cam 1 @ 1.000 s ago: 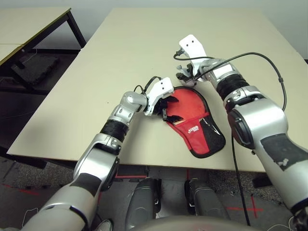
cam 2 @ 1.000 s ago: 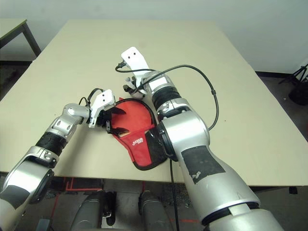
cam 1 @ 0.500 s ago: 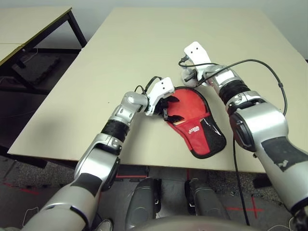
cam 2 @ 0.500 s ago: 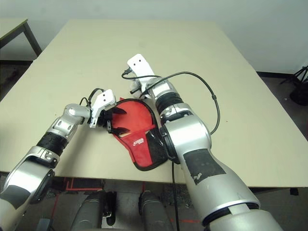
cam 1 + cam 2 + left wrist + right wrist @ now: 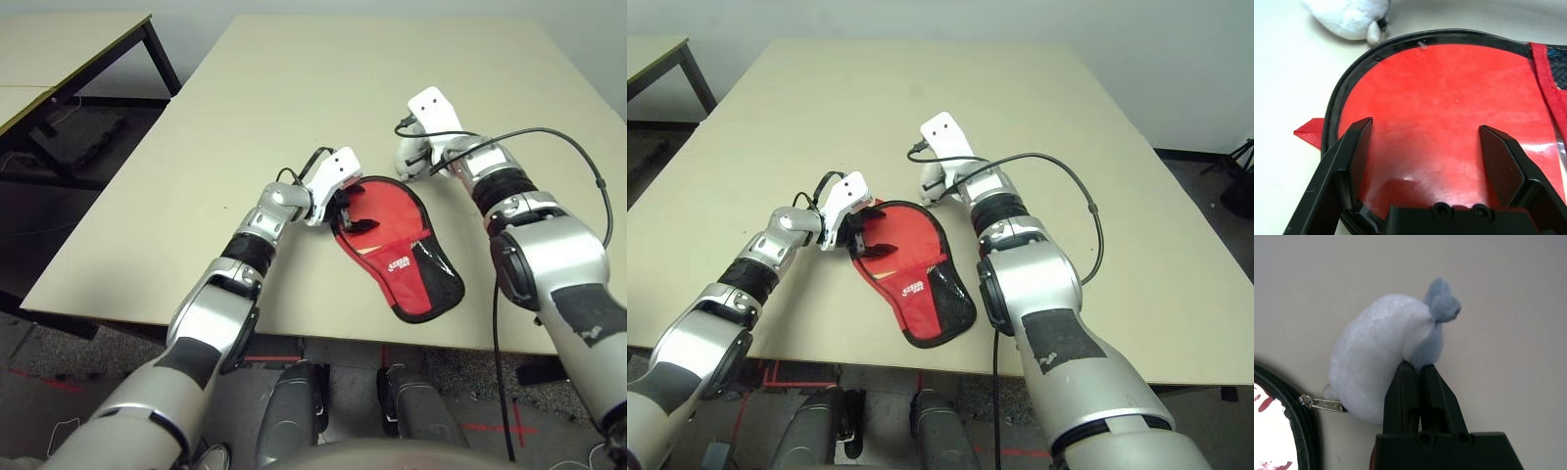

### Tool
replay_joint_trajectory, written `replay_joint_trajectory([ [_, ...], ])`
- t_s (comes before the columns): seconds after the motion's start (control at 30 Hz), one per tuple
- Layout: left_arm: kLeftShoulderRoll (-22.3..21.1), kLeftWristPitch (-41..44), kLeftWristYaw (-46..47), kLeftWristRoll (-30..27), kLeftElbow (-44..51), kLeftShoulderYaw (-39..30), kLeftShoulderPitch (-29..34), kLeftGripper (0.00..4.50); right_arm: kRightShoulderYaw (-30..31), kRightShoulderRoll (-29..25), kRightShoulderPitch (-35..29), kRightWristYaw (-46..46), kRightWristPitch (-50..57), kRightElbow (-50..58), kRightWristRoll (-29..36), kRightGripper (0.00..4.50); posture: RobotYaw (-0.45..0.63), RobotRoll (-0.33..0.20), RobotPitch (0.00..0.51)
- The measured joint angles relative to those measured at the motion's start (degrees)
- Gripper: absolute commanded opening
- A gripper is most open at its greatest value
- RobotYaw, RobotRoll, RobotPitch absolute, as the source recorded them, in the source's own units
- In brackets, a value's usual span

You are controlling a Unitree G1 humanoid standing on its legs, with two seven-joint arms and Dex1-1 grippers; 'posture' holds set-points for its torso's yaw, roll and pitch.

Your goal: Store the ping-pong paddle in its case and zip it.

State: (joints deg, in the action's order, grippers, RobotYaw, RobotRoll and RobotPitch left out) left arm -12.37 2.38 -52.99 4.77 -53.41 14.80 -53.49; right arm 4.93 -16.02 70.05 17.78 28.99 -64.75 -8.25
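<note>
Right wrist view: the right end effector [image 5: 1420,369] is seen pinched on the fluffy zip pull [image 5: 1382,359] while the left end effector [image 5: 1422,154], spread wide, steadies the case [image 5: 397,245] on the bench [image 5: 323,88]; zipping seemingly is still only partway.

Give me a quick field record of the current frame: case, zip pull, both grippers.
case: flat red paddle-shaped pouch with black piped zip edge, lying on the beige table
paddle: red face seen under the pouch's clear side
zip pull: white fluffy pom-pom on a metal tab, at the pouch's far edge
left gripper: fingers open, over the red face
right gripper: fingers shut on the pom-pom
</note>
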Motion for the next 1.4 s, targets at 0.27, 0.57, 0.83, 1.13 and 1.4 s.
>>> replay_joint_trajectory([
  [0.27,1.22,0.57,4.23,2.42,-6.17,1.20,-4.19,4.50,-3.92,-2.67,-18.14,-1.22,15.31,32.06,2.01,0.02,-0.17,0.000,0.130],
  [0.57,1.97,0.70,5.99,3.79,-9.66,1.20,-6.44,4.50,-7.64,-4.14,-33.62,-2.30,32.05,64.96,4.26,0.02,-0.20,0.000,0.139],
  [0.83,2.27,0.61,6.08,4.54,-10.74,1.20,-7.32,4.50,-9.41,-10.40,-42.66,0.52,47.40,86.70,8.64,0.02,-0.25,0.000,0.151],
  [1.13,2.34,-0.07,6.68,5.06,-12.75,1.25,-8.97,4.50,-14.69,-15.42,-52.89,4.69,61.66,107.79,15.62,0.02,-0.29,0.000,0.149],
  [1.4,1.95,-0.69,7.03,6.36,-14.03,1.23,-10.17,4.50,-21.34,-21.93,-68.40,9.58,62.12,120.32,24.96,0.02,-0.30,0.000,0.143],
])
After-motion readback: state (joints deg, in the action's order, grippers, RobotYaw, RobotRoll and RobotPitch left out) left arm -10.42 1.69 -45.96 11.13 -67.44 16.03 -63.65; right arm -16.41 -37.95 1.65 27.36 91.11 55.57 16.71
